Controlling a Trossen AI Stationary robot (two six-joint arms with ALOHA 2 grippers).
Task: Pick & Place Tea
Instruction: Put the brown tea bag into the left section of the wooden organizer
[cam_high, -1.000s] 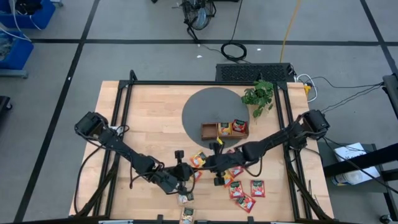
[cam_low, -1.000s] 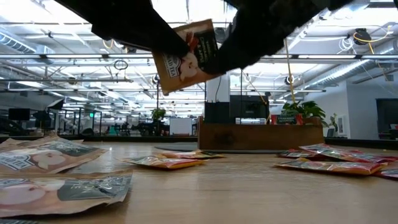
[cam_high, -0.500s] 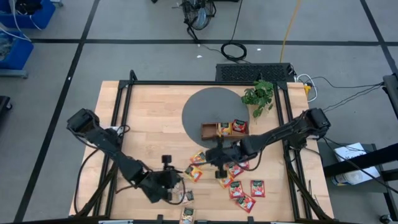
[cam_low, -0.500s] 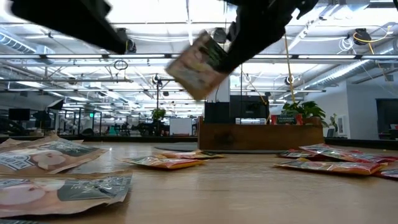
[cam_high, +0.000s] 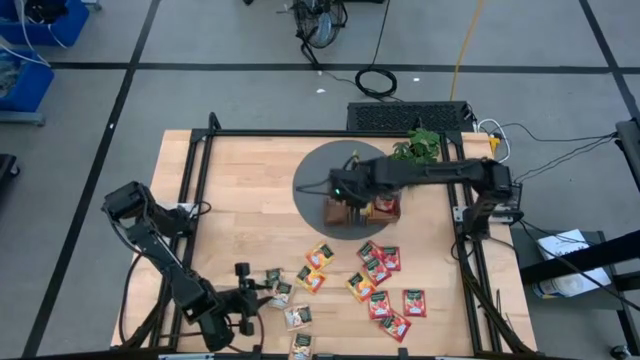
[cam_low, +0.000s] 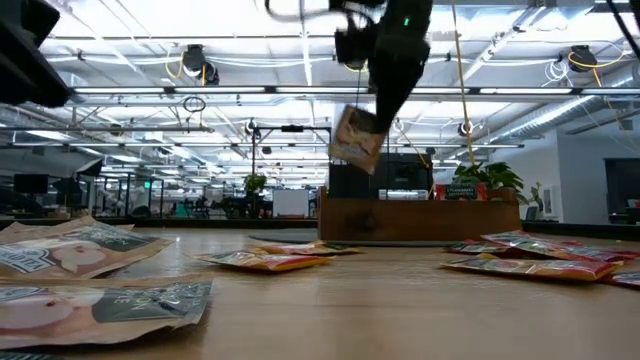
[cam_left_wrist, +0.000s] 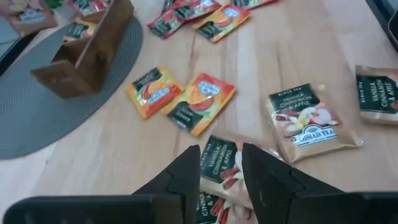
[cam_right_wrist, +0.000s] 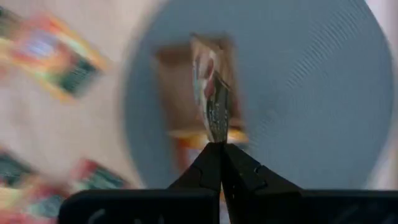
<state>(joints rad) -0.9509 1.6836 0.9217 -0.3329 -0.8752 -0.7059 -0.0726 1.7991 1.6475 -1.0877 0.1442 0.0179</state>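
My right gripper (cam_high: 340, 192) hovers over the left compartment of the brown wooden tray (cam_high: 360, 208), shut on a pale beige tea sachet (cam_low: 357, 137). The right wrist view shows that sachet (cam_right_wrist: 210, 93) edge-on above the tray (cam_right_wrist: 180, 62). The tray's other compartments hold orange and red sachets. My left gripper (cam_high: 255, 295) is open near the table's near-left corner, low over loose beige sachets (cam_left_wrist: 217, 165) that lie flat on the wood. Several more red, orange and beige sachets (cam_high: 380, 262) lie flat across the near half of the table. My right gripper pinches the beige sachet between its two fingers at the upper edge (cam_right_wrist: 214, 134), near one corner (cam_low: 372, 118). The fingers come from above, pointing down. The sachet hangs tilted below the fingertips, lifted clear above the tray.
The tray stands on a round grey mat (cam_high: 340, 165) at the table's far middle. A small green plant (cam_high: 418, 152) sits just right of the mat. Black frame rails run along the table's left and right sides. Bare wood shows on the far-left part (cam_high: 250, 180).
My right gripper has carried the beige sachet up from the table's middle toward the far edge, ending above the tray. My left gripper, which was beside that sachet a second ago, has drawn back toward the near-left corner and sunk low over the loose sachets.
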